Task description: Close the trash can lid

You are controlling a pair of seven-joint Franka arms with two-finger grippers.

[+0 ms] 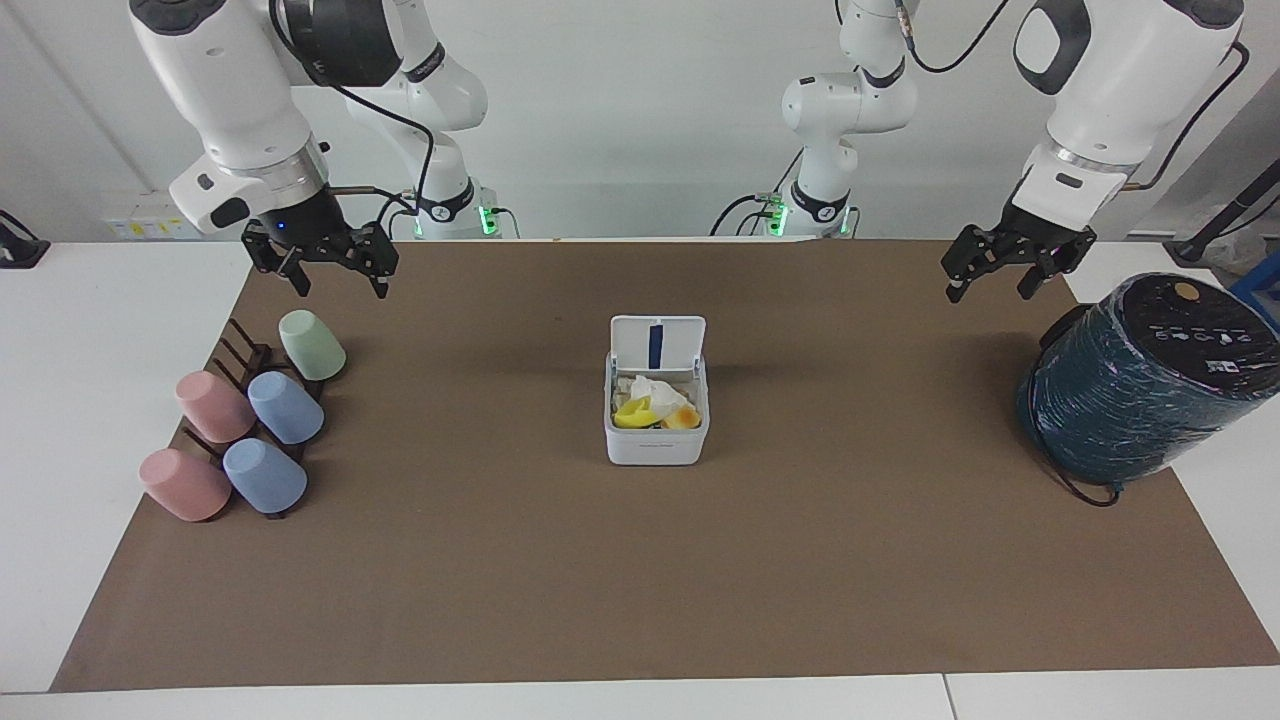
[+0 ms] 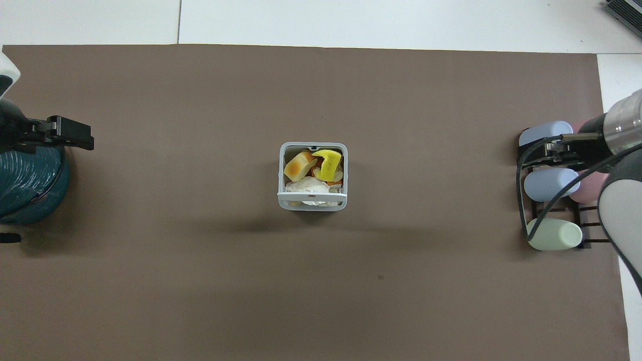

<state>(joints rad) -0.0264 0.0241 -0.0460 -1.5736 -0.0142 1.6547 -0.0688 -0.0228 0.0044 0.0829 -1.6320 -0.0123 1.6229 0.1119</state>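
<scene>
Trash can (image 1: 655, 438) sits mid-mat, well apart from everything else. Its lid (image 1: 657, 344) stands upright on the hinge at the can's robot-side edge, blue strip on the underside showing in the facing view. Inside: crumpled tissue (image 1: 655, 391), yellow scrap (image 2: 329, 164), orange-brown piece (image 2: 298, 166).

Clock directions per the facing view, can as centre. Right gripper (image 1: 333, 262) is up at about 10 o'clock, over the mat edge above the cup rack (image 1: 245, 362), jaws spread wide, holding nothing. Left gripper (image 1: 1000, 271) is up at about 2 o'clock, over the mat near the dark teal cylinder (image 1: 1140, 385), jaws parted, empty. Five cups lie on the rack at 9 o'clock: green (image 1: 312, 345), two blue, two pink.

Progress: nothing done yet, I judge. Lid fully open, neither gripper near it, both arms waiting. All that's left: one arm reaches the upright lid and tips it forward and down onto the can rim until it seats.
</scene>
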